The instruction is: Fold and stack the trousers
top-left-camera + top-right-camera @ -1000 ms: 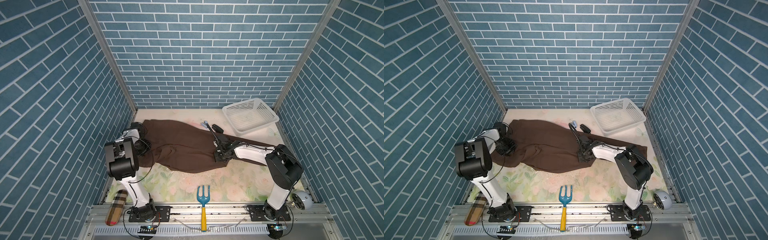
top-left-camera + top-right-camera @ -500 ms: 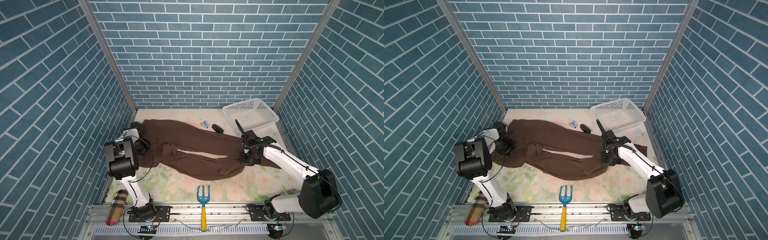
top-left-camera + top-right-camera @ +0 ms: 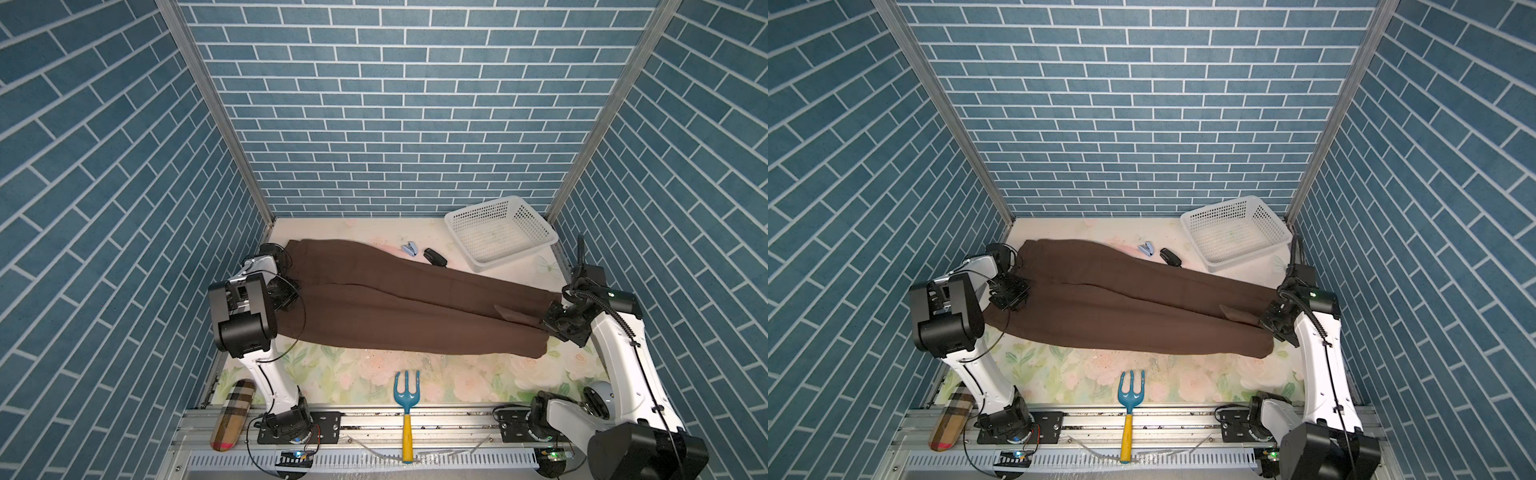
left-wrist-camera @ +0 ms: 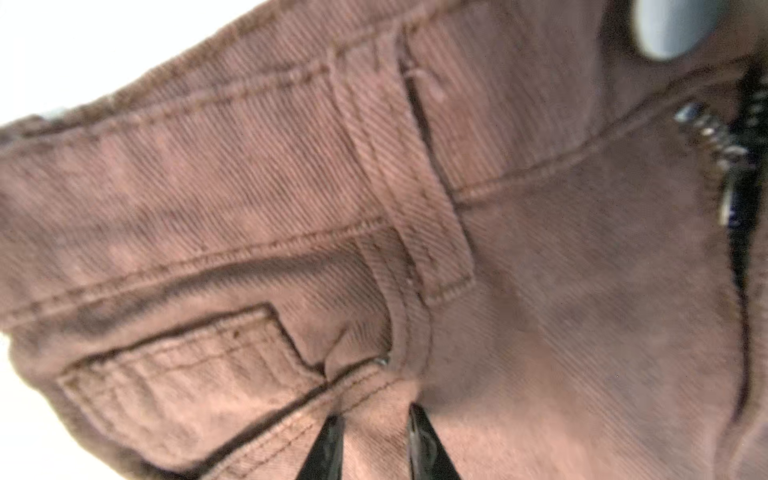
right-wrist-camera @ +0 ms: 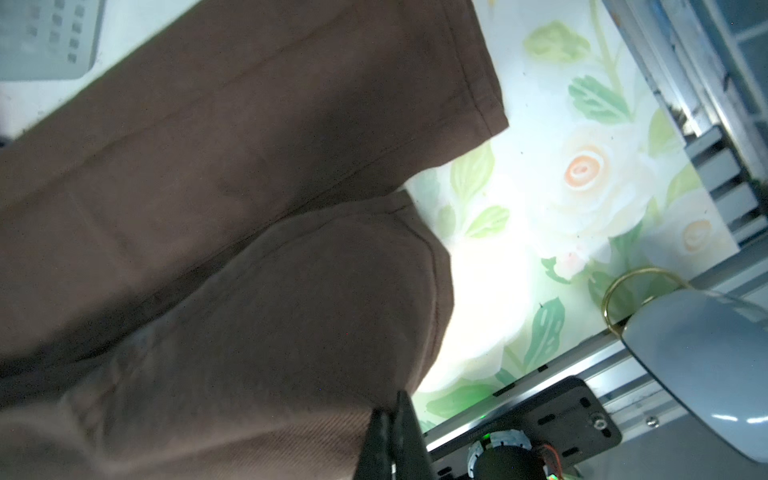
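The dark brown trousers (image 3: 395,307) (image 3: 1121,307) lie stretched across the floral mat, waist at the left and leg hems at the right. My left gripper (image 3: 286,297) (image 3: 1013,297) sits at the waist. In the left wrist view it (image 4: 374,415) is closing on a fold of the trousers (image 4: 415,208) beside the pocket seam. My right gripper (image 3: 555,322) (image 3: 1268,322) is at the hem end. The right wrist view shows it (image 5: 392,405) shut on the edge of the trousers (image 5: 208,208), the near leg bulging up in front of it.
A white basket (image 3: 515,258) stands at the back right. A small blue object (image 3: 409,250) and a black one (image 3: 435,257) lie by the far leg. A blue hand fork (image 3: 406,390) lies at the front edge, a plaid pouch (image 3: 232,409) front left.
My right gripper has pulled the trouser leg from the middle of the mat out to the right, drawing it straight. The left gripper has stayed at the waist.
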Controlling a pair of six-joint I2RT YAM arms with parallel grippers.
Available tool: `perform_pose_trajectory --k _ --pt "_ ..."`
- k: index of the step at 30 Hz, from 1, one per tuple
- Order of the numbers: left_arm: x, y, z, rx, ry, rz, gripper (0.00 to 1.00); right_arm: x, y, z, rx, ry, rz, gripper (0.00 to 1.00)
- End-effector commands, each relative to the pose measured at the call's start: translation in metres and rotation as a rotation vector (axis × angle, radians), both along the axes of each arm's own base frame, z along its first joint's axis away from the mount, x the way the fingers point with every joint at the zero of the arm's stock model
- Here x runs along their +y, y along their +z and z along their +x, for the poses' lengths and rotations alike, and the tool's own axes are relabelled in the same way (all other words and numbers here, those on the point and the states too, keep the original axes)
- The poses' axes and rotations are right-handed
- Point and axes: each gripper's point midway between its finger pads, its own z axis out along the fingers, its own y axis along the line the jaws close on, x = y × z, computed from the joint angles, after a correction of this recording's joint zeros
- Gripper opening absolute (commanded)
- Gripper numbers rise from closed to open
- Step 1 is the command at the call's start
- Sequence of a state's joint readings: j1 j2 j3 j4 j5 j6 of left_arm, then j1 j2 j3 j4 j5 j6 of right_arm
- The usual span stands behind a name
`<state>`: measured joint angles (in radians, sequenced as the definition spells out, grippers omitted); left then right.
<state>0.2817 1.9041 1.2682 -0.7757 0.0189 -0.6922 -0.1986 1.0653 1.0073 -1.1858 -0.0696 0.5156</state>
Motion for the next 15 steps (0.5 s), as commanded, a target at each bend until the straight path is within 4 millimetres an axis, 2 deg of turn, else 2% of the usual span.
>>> perform_pose_trajectory --k 1,5,9,10,12,14,15 --pt "0.015 0.003 -0.032 0.055 0.033 0.047 0.28 0.005 -0.025 -0.012 0.078 -0.032 0.087 0.0" --pt "0.02 0.013 -0.06 0.079 0.059 0.071 0.27 0.013 -0.04 -0.024 0.121 -0.038 0.127 0.0" --pt "0.029 0.031 -0.075 0.083 0.082 0.133 0.26 0.027 -0.056 -0.042 0.154 -0.07 0.201 0.0" --pt "0.031 0.034 -0.075 0.076 0.089 0.141 0.26 0.031 -0.061 -0.045 0.167 -0.074 0.218 0.07" --pt "0.031 0.039 -0.072 0.044 0.1 0.145 0.26 0.035 -0.066 -0.045 0.179 -0.078 0.249 0.35" --pt "0.028 0.043 -0.063 0.003 0.102 0.127 0.26 0.03 -0.064 -0.039 0.171 -0.077 0.227 0.59" --pt "0.027 0.045 -0.055 -0.013 0.092 0.117 0.27 0.025 -0.06 -0.033 0.147 -0.077 0.202 0.61"
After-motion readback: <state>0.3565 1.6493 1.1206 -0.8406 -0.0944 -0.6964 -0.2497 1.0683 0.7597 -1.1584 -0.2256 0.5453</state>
